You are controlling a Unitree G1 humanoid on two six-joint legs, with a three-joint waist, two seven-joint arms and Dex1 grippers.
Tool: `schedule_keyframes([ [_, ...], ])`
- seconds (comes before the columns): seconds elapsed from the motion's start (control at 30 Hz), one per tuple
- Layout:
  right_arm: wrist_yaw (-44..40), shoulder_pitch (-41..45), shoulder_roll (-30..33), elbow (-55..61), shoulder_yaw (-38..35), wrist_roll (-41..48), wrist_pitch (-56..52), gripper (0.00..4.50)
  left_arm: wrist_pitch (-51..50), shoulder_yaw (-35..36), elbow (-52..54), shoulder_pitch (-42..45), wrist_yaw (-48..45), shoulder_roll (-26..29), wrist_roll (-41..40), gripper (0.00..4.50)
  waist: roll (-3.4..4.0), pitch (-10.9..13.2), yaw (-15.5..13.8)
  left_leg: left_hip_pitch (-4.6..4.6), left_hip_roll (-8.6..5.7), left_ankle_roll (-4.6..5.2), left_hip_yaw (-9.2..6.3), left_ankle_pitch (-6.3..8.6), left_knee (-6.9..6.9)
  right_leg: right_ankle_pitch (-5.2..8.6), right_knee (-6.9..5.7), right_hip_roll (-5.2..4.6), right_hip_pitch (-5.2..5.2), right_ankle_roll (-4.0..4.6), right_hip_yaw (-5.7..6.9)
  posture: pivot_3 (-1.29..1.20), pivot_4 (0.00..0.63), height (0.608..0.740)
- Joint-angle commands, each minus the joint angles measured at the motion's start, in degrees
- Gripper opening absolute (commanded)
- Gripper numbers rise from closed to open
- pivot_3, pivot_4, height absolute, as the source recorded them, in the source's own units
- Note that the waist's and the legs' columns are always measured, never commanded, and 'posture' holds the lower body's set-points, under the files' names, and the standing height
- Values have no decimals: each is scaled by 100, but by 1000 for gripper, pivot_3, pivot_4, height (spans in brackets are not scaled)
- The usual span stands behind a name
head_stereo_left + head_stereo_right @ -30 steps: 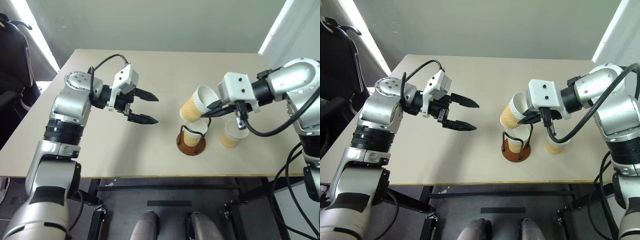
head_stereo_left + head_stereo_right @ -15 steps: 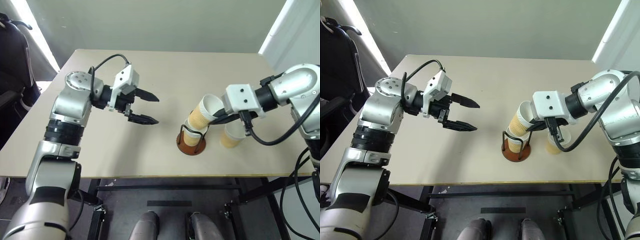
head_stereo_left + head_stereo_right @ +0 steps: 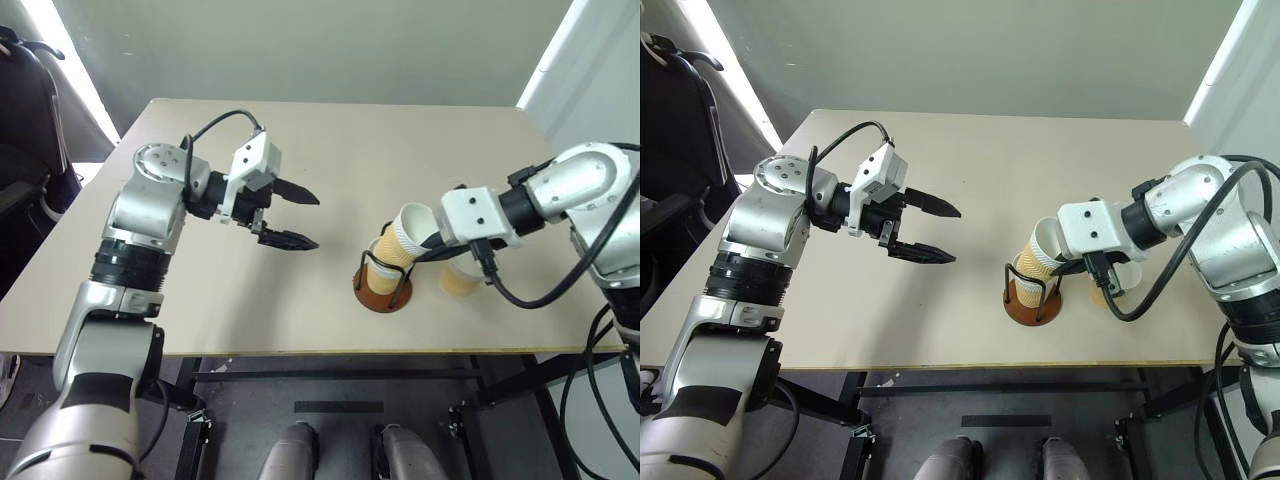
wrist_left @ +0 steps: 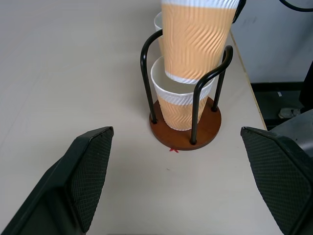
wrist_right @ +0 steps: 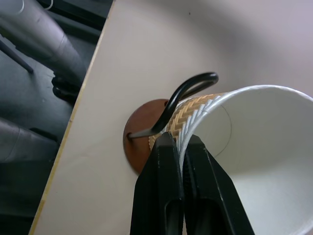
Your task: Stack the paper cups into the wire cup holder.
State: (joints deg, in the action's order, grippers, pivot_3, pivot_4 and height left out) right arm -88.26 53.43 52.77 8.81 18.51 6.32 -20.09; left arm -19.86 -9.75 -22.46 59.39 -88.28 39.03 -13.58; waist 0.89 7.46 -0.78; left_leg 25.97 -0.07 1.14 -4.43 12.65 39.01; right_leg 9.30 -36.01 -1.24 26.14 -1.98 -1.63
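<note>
The wire cup holder [image 3: 381, 287], black loops on a reddish-brown disc, stands near the table's front edge. One paper cup [image 4: 178, 105] sits upright inside it. My right gripper [image 3: 432, 243] is shut on the rim of a second paper cup [image 3: 404, 236], its fingers [image 5: 168, 161] pinching the wall. That cup is tilted, with its bottom between the wire loops and dipping into the lower cup's mouth. A third paper cup [image 3: 459, 281] stands on the table just right of the holder, partly hidden by my right arm. My left gripper [image 3: 296, 216] hovers open to the left of the holder, holding nothing.
The beige table [image 3: 300, 130] carries only the holder and cups. Its front edge [image 3: 300, 352] runs close below the holder. A dark chair with a bag [image 3: 25, 120] stands off the table's left side.
My right gripper has come down and a little toward the front with the tilted cup, bringing its bottom from above the holder into the wire loops. The left arm has kept still.
</note>
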Motion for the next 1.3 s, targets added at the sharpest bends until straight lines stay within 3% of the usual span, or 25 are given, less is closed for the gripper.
schedule_keyframes([
  [0.03,-10,115,32,-22,-83,-72,163,19,23,72,150,24,37,19,-33,4500,0,0,0,0,0,0,0,0,0,0,0,0,0,0,0,0,150,740],
  [0.13,-26,116,34,-49,-63,-111,206,19,33,70,136,24,45,14,-30,4500,0,0,0,0,0,0,0,0,0,0,0,0,0,0,0,0,150,740],
  [0.23,2,143,8,-77,-64,-148,185,591,73,60,98,29,54,0,-10,4500,0,0,0,0,0,0,0,0,0,0,0,0,0,0,0,0,150,740],
  [0.53,424,504,-384,-55,-702,640,-1117,3625,51,74,151,-4,84,-15,-24,4500,0,0,2,0,0,0,0,0,0,1,0,1,0,1,0,0,150,740],
  [0.67,399,427,4,-249,-1023,775,-1252,3625,14,85,181,-26,100,-4,-55,4500,0,0,-22,3,-1,0,1,0,1,4,3,1,-1,6,0,0,150,740],
  [0.87,61,-801,1118,-309,-851,244,-148,3625,29,78,99,18,95,-37,-61,4500,-5,-3,-85,1,-2,7,-6,5,5,7,9,0,-20,8,-1,0,150,740],
  [1.3,226,-1289,973,-925,-369,-701,1116,3625,-180,163,219,53,43,-134,-320,4500,-4,-3,-8,-14,2,9,-2,3,9,-6,2,2,-26,-20,-5,0,150,740],
])
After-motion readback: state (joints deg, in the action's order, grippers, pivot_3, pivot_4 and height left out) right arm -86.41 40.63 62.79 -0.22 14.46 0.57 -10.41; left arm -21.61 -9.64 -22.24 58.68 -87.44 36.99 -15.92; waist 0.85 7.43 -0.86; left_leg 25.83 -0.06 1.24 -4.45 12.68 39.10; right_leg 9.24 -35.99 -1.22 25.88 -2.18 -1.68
